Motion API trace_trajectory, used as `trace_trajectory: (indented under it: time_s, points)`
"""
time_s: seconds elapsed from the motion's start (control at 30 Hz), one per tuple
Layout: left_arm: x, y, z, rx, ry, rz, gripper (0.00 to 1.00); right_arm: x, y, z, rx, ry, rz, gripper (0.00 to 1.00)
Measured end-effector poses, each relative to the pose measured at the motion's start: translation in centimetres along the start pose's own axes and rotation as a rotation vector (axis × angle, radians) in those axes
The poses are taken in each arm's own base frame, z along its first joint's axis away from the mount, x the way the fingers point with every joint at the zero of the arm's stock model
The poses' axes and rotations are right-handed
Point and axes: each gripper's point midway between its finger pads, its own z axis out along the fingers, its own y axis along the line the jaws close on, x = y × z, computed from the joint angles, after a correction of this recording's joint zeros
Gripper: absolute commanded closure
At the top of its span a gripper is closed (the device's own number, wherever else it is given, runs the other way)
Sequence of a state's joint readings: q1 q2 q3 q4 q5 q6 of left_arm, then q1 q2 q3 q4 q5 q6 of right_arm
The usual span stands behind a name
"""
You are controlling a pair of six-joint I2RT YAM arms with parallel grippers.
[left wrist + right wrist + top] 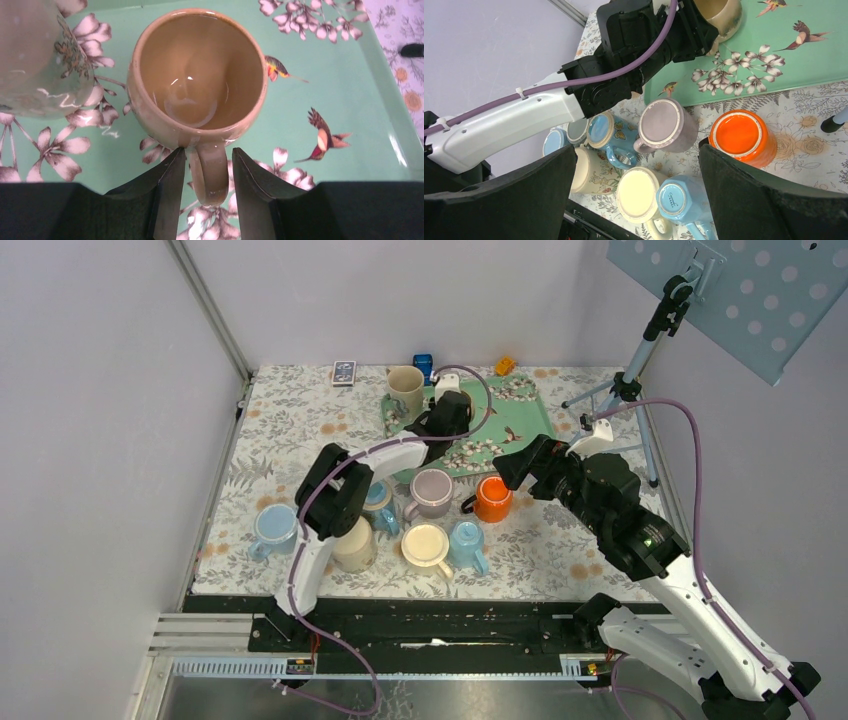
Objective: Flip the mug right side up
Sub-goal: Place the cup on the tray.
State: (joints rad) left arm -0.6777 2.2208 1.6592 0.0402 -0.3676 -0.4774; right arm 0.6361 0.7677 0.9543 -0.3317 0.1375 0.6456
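Tan mug (197, 75), mouth up, on the green tray (350, 100) at the far side of the table: release step, by judgement.

Left gripper (207, 155) straddles the handle, jaws parted with a thin gap on each side, no grip. Right gripper (636, 150) hangs wide apart and empty above the purple mug (666, 125) and orange mug (741, 135), both base up. Next move calls for a straight retreat off the handle without tipping the mug. Hidden: the mug's base, the handle's lower end, and a pale mug (40, 60) cut off at the left.
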Motion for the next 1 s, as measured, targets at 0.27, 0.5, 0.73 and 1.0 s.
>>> trace_trajectory:
  time_s: [0.27,0.5,0.73,1.0]
  points:
    - [-0.8,0.0,1.9,-0.074,-0.01,-0.026,0.56,0.0,0.0,0.0,0.001,0.001,-0.001,0.0]
    - [-1.7,-0.1,3.4,-0.133,-0.021,-0.03,0.56,0.5,-0.4,-0.1,0.016,0.018,-0.004,0.0]
    - [-2.0,1.2,3.6,-0.2,-0.018,-0.037,0.57,0.5,-0.4,-0.1,0.017,0.02,-0.004,0.0]
    - [-2.7,3.9,4.0,-0.26,-0.024,-0.056,0.57,0.5,-0.4,-0.1,0.016,0.02,-0.004,0.0]
